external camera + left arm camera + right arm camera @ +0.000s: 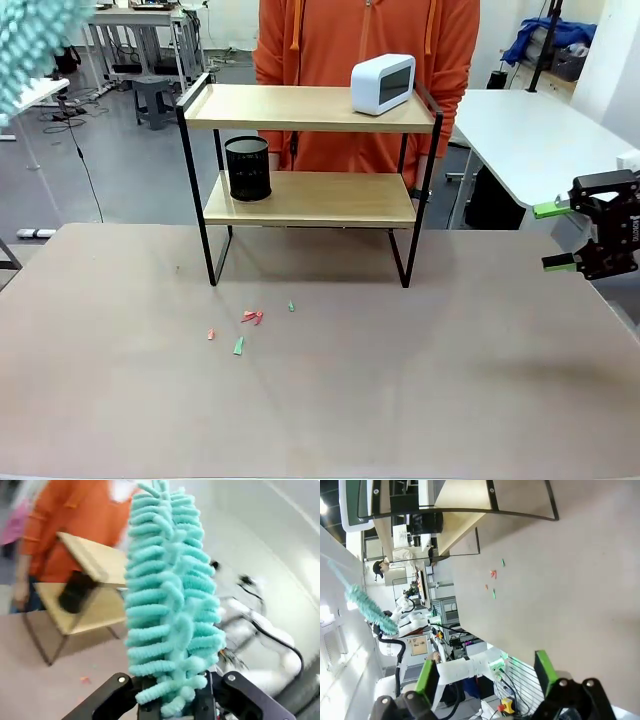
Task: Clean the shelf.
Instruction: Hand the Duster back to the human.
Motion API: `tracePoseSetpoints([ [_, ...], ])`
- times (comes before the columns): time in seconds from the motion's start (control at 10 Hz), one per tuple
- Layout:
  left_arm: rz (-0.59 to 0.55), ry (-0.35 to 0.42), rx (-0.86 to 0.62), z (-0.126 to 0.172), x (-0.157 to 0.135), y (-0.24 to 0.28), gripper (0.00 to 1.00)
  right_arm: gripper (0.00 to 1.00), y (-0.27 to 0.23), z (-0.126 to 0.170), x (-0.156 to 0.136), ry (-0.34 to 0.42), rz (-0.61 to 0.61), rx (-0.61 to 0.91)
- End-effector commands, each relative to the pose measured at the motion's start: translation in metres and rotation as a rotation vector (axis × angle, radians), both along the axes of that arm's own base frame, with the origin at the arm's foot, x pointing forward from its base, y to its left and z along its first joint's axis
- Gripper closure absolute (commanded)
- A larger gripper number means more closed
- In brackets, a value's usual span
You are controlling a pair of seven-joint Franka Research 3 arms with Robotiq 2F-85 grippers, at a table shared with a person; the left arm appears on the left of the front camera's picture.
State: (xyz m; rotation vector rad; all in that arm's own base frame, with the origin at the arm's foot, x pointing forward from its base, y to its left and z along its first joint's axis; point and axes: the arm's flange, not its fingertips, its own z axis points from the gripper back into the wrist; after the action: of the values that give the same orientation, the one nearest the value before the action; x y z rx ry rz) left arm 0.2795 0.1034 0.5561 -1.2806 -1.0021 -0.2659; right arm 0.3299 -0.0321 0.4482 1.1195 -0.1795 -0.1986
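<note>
You saw left gripper (172, 700) half cut off, clamped on blurred teal duster (170, 595), raised high; right gripper (562, 237) gaped empty beside shelf (310, 110).

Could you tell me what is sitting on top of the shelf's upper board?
A small white clock-like device stands on the shelf at its right end. The board's far edge behind the device is hidden.

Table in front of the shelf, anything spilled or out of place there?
Yes. Small red and green scraps lie scattered on the table just in front of the shelf, near its left legs. They look like litter, unlike the black cup and white device standing on the boards.
</note>
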Motion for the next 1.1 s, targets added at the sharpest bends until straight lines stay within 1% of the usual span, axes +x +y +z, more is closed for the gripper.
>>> tracePoseSetpoints([
  [0.0,0.391,0.324,-0.119,-0.028,0.007,-0.012,1.00,0.00,0.001,0.000,-0.001,0.013,-0.001,-0.003],
  [0.1,0.383,0.446,-0.104,-0.044,0.018,-0.009,1.00,0.00,0.001,0.000,-0.001,0.013,-0.001,-0.003],
  [0.2,0.313,0.565,-0.101,-0.061,0.037,-0.006,1.00,0.00,0.001,0.000,-0.001,0.013,-0.001,-0.003],
  [0.3,0.288,0.632,-0.083,-0.072,0.044,-0.007,1.00,0.00,0.001,0.000,-0.001,0.013,-0.001,-0.003],
  [0.4,0.262,0.728,-0.063,-0.088,0.058,-0.005,1.00,0.00,0.001,0.000,-0.001,0.013,-0.001,-0.003],
  [0.5,0.246,0.729,-0.084,-0.091,0.064,-0.001,1.00,0.00,0.001,0.000,-0.001,0.013,-0.001,-0.003],
  [0.6,0.238,0.700,-0.093,-0.092,0.066,-0.002,1.00,0.00,0.001,0.000,-0.001,0.013,-0.001,-0.003],
  [0.7,0.260,0.717,-0.059,-0.096,0.073,-0.005,1.00,0.00,0.001,0.000,-0.001,0.013,-0.001,-0.003],
  [1.0,0.260,0.717,-0.059,-0.096,0.073,-0.005,1.00,0.00,0.001,0.000,-0.001,0.013,-0.001,-0.003],
])
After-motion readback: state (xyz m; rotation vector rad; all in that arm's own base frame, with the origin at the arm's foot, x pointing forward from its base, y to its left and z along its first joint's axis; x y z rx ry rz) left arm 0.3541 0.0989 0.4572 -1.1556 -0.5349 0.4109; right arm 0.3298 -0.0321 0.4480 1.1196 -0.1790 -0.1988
